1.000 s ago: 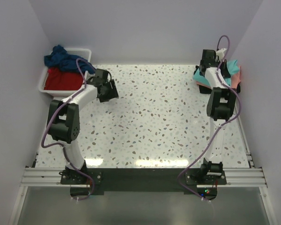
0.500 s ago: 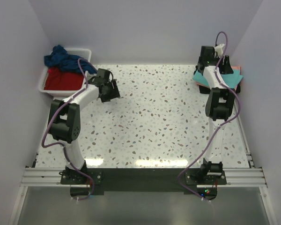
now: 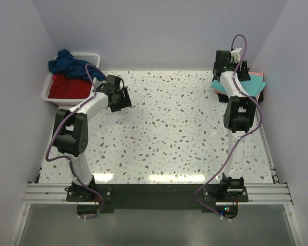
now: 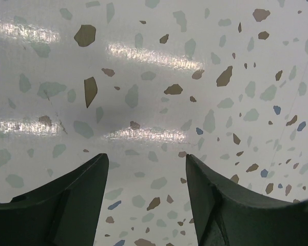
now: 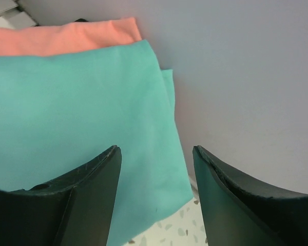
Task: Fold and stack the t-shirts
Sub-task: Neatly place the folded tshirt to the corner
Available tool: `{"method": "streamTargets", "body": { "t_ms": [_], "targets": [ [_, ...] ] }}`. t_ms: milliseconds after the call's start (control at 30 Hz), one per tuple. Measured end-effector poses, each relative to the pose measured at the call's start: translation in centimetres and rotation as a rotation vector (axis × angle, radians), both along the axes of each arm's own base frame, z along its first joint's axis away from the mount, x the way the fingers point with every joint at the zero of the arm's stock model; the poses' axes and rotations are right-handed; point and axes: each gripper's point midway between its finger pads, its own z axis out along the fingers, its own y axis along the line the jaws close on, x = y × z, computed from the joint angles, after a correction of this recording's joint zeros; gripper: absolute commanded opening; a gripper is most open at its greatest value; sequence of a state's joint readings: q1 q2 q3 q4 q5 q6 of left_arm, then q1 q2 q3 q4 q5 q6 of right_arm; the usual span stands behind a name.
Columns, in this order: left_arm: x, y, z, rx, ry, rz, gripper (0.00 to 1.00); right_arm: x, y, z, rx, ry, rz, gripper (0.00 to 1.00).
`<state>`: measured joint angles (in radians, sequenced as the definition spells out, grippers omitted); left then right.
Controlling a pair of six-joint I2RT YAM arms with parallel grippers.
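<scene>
A folded turquoise-teal t-shirt [image 3: 252,85] [image 5: 77,113] lies flat on top of a pile at the table's back right corner. A salmon-pink t-shirt [image 3: 260,76] [image 5: 61,38] shows under its far edge, and a black one [image 3: 262,96] peeks out below. My right gripper [image 3: 229,60] [image 5: 156,154] hangs open just above the teal shirt's corner by the wall, holding nothing. A red t-shirt [image 3: 66,87] and a navy blue one [image 3: 66,62] are heaped in the tub. The left gripper [image 3: 124,98] [image 4: 146,159] hovers open over bare table near the tub.
The white plastic tub [image 3: 47,91] stands at the back left corner against the side wall. The pale back wall [image 5: 246,77] stands right beside the shirt pile. The speckled tabletop [image 3: 169,128] stretches between the two arms.
The right gripper opened and let go of the teal shirt, then drew up and back to the left; the shirt now lies flat on the pile. The left arm held still.
</scene>
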<state>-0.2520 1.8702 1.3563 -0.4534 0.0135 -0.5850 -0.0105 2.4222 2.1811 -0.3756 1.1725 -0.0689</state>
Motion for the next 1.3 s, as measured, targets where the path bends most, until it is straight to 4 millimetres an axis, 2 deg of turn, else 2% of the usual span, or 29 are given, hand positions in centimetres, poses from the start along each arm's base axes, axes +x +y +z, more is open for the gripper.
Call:
{"method": "streamTargets", "body": {
  "t_ms": [100,333,467,600,700,833,1033,1167,1300],
  "targets": [
    [0.0,-0.1,0.0,0.0,-0.001,-0.002,0.66,0.1,2.7,0.3,0.039,-0.008,0.063,0.61],
    [-0.2,-0.5,0.5,-0.002,-0.023,-0.018,0.67,-0.9,11.9,2.5,0.166,-0.041,0.276,0.61],
    [-0.2,-0.6,1.3,0.003,-0.055,-0.041,0.67,-3.2,17.4,3.8,0.284,-0.06,0.422,0.62],
    [0.1,-0.8,1.8,0.005,-0.08,-0.059,0.66,-6.0,20.7,4.7,0.349,-0.053,0.527,0.64],
    [0.0,-1.0,1.8,0.007,-0.085,-0.071,0.66,-7.7,22.3,5.4,0.376,-0.046,0.593,0.67],
    [-0.3,-1.4,1.9,0.006,-0.089,-0.084,0.66,-9.0,23.2,6.7,0.418,-0.045,0.674,0.75],
    [-1.2,-1.3,2.8,0.01,-0.116,-0.1,0.67,-11.8,24.5,8.8,0.505,-0.071,0.823,0.77],
    [-1.7,-1.1,3.6,0.011,-0.133,-0.104,0.67,-13.4,25.4,8.8,0.548,-0.068,0.907,0.78],
    [-1.7,-0.6,4.4,0.027,-0.156,-0.089,0.68,-13.8,26.3,8.8,0.569,-0.052,0.978,0.8]
  ]
}}
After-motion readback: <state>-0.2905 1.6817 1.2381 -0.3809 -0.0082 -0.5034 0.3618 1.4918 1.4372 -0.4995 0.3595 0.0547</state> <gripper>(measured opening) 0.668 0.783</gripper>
